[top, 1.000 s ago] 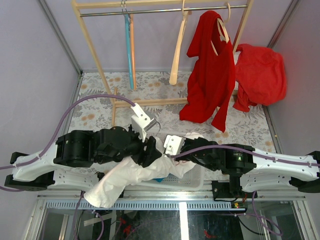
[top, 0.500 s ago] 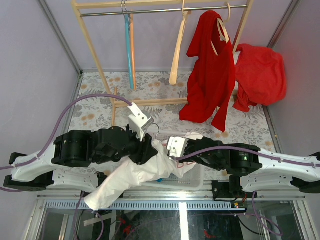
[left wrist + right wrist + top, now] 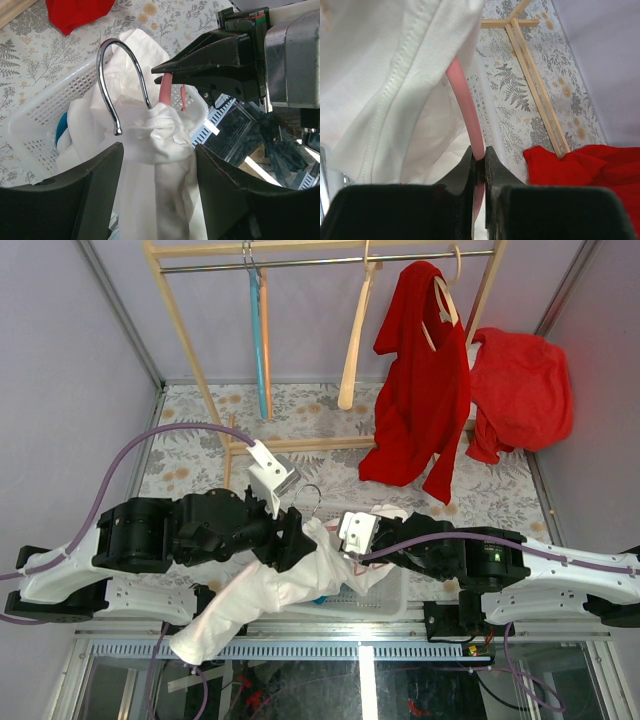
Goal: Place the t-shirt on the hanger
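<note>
The white t-shirt [image 3: 262, 592] hangs bunched between the two arms and trails down past the table's near edge. Its collar [image 3: 159, 131] is gathered round the base of the hanger's metal hook [image 3: 107, 67]. A pink stretch of the hanger [image 3: 464, 99] pokes out of the cloth. My right gripper [image 3: 479, 153] is shut on that pink arm, and it also shows in the left wrist view [image 3: 161, 68]. My left gripper [image 3: 158, 148] is open, its fingers standing on either side of the gathered cloth below the hook.
A white plastic basket [image 3: 37, 125] sits under the shirt, with something blue inside. At the back stands a wooden rack [image 3: 190, 350] carrying a blue hanger [image 3: 258, 340], a beige wooden hanger [image 3: 356, 340] and a red garment [image 3: 420, 390]. Another red garment [image 3: 522, 390] lies at the far right.
My left wrist has swung a little left and away. The metal hook now stands clear above the shirt's collar. The right gripper has kept its hold on the hanger.
</note>
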